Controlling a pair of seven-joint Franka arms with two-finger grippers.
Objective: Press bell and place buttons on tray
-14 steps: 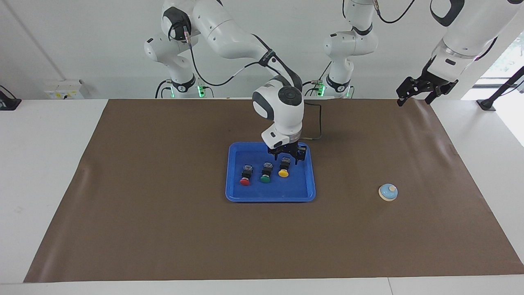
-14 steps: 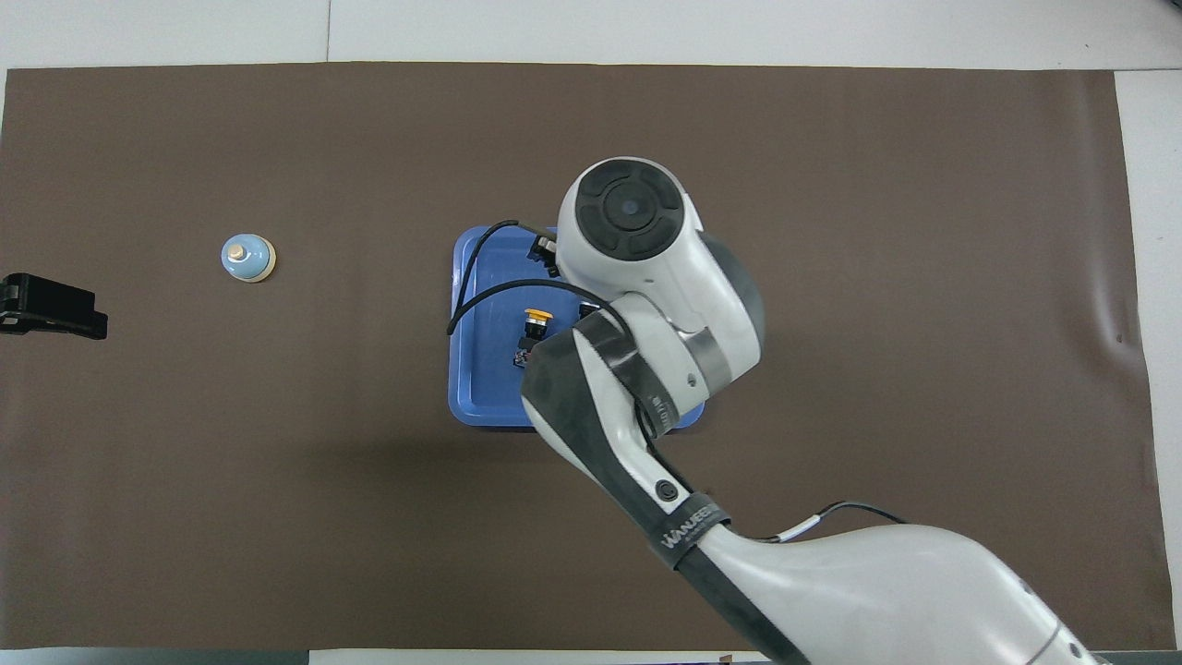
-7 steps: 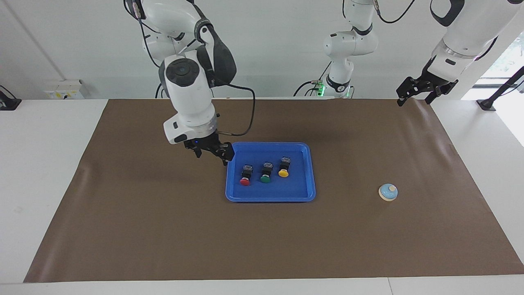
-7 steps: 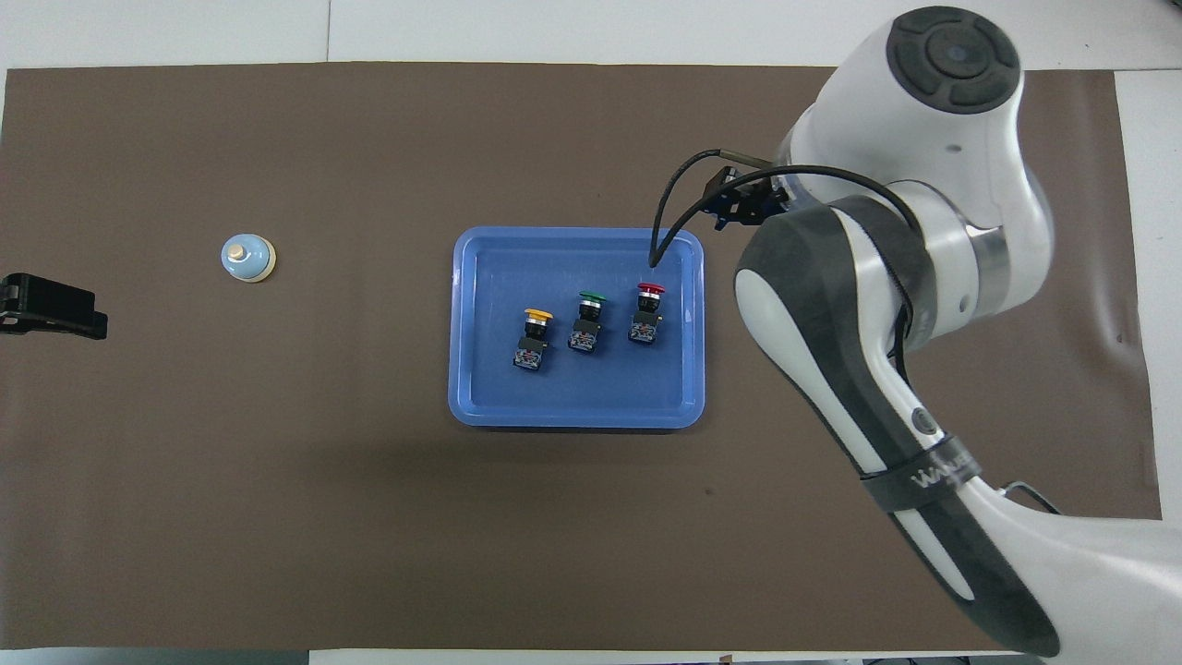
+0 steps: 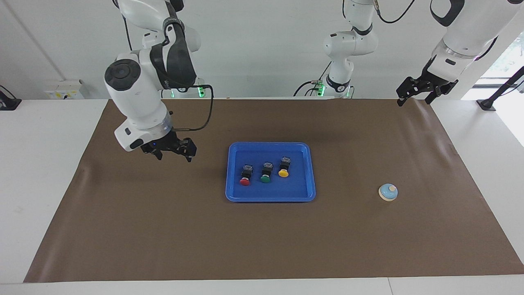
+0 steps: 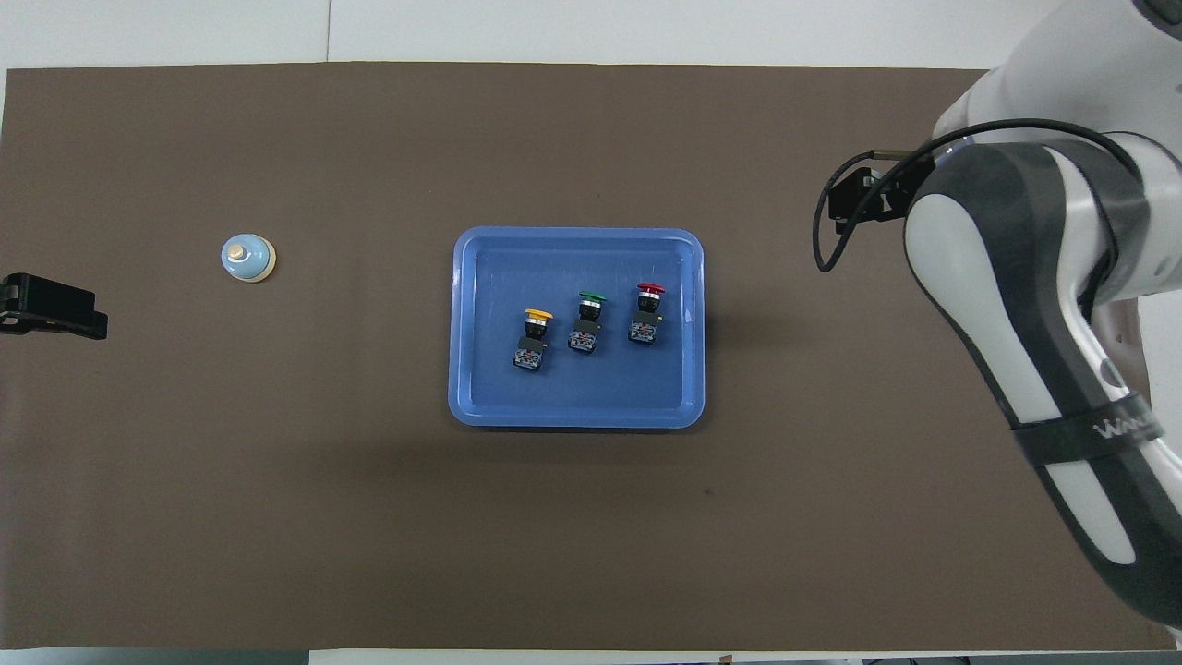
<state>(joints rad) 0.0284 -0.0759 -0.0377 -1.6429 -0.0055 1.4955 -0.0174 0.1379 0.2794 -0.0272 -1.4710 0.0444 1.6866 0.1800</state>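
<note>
Since a second ago the right gripper (image 5: 171,152) has left the tray (image 5: 270,197) and swung out toward the right arm's end of the table; it now hangs empty over bare brown mat (image 5: 163,229), well apart from the tray, with its fingers spread wide and holding nothing (in the overhead view only a dark corner of it shows past the arm's white shell). Nothing else has shifted in that time.

Taking the facing view from its left edge across: first comes the right gripper over the mat; next the tray, lying flat near the middle of the table; in it lie the three buttons in a slanting row, the red button (image 5: 245,176) toward the right arm's end, the green button (image 5: 266,173) in the middle, the yellow button (image 5: 283,167) toward the left arm's end and a little nearer to the robots than the other two; each lies on its side with its cap pointing away from the robots, and none touches another or the rim.

After the tray stands the bell (image 5: 388,192), upright on the mat toward the left arm's end, well apart from the tray; last, the left gripper (image 5: 421,95) waits over the mat's edge at the left arm's end, fingers open and empty.
</note>
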